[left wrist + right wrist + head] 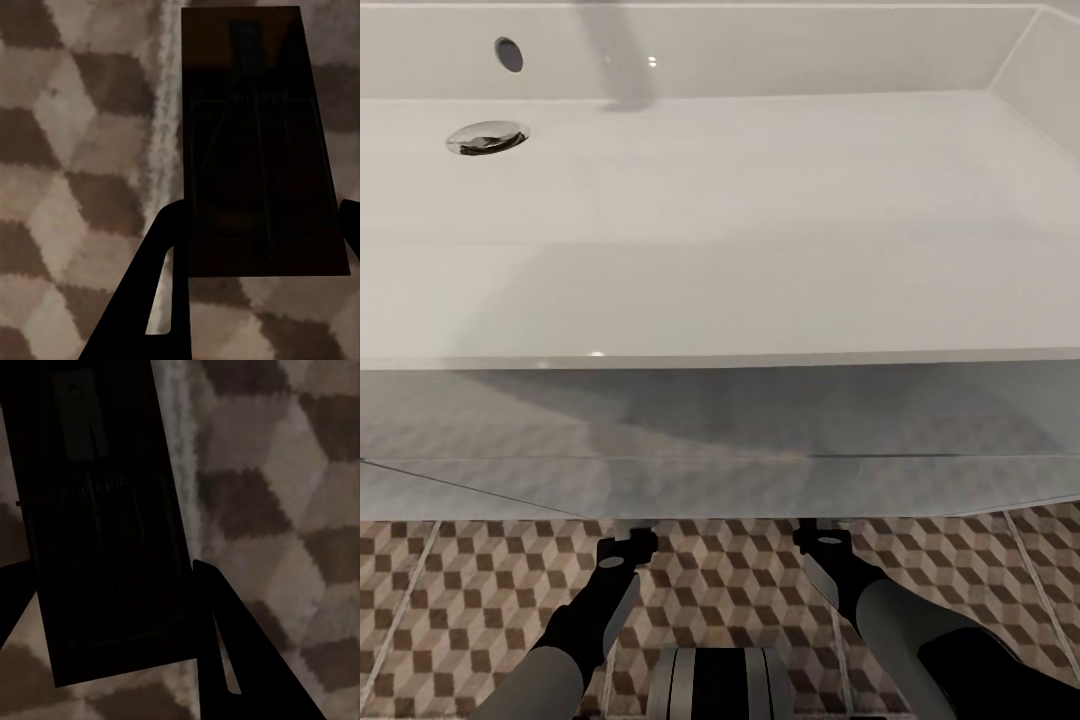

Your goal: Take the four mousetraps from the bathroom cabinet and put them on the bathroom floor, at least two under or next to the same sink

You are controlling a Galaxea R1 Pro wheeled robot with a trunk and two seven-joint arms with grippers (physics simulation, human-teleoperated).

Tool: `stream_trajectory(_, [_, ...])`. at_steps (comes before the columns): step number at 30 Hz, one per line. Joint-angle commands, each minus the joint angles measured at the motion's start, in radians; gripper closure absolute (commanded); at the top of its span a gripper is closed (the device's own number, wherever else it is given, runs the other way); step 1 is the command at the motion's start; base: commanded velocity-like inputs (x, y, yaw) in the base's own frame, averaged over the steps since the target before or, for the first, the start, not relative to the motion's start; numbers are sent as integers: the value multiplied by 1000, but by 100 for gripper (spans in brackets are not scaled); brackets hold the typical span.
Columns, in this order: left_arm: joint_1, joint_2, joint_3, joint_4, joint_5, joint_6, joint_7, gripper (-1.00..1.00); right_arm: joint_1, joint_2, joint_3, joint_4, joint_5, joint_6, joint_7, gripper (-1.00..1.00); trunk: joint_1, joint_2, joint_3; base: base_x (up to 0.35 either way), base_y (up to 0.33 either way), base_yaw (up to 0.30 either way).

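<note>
Below the head camera: the bathroom sink (760,230), a wide white rectangular basin, glossy, flat-bottomed with straight walls. Chrome drain (487,137) near the far left of the bowl, a dark oval overflow hole (509,54) in the back wall above it. Front rim is a thin straight slab edge. Under it, the smooth white vanity (720,440), with a faint seam line across it.

Bathroom floor (740,590): square tiles printed with brown, beige and white cubes, pale grout lines between them.

Both arms reach forward and down at the foot of the vanity. Left hand (622,548) and right hand (822,540) are black, each at the vanity's lower edge, tips partly hidden. Grey forearm shells behind them.

Left wrist view: a flat rectangular mousetrap (259,142), dark brown in shadow, with faint thin wire lines and a small bluish tab at the far end. It sits between the two black fingers (150,300), which flank its near edge; the left hand (259,247) appears closed on it. Blurred cube tile behind.

Right wrist view: a second mousetrap (105,525), near black, pale tab at the far end, tilted slightly. The black fingers (240,660) bracket its near end; the right hand (112,607) appears clamped on it. Whether either plate touches the floor, cannot tell.
</note>
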Motion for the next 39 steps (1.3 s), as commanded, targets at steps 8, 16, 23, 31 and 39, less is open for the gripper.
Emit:
stream_trajectory(8, [0, 0, -1, -1, 0, 5, 7, 100, 0, -1, 9, -2, -10, 6, -5, 100, 0, 0, -1, 0, 0, 0])
stream_trajectory(16, [0, 0, -3, 0, 1, 6, 7, 100, 0, -1, 9, -2, -10, -2, -5, 100, 0, 0, -1, 0, 0, 0])
stream_trajectory(23, [0, 0, -3, 1, 2, 5, 6, 100, 0, -1, 8, -2, -10, -13, -5, 100, 0, 0, -1, 0, 0, 0])
stream_trajectory(31, [0, 3, -2, 8, 4, 4, 2, 100, 0, -1, 6, -2, -10, -20, -5, 100, 0, 0, -1, 0, 0, 0])
stream_trajectory(39, [0, 3, -5, 9, 3, 4, -4, 100, 0, 1, 4, -2, -10, -22, -5, 100, 0, 0, -1, 0, 0, 0])
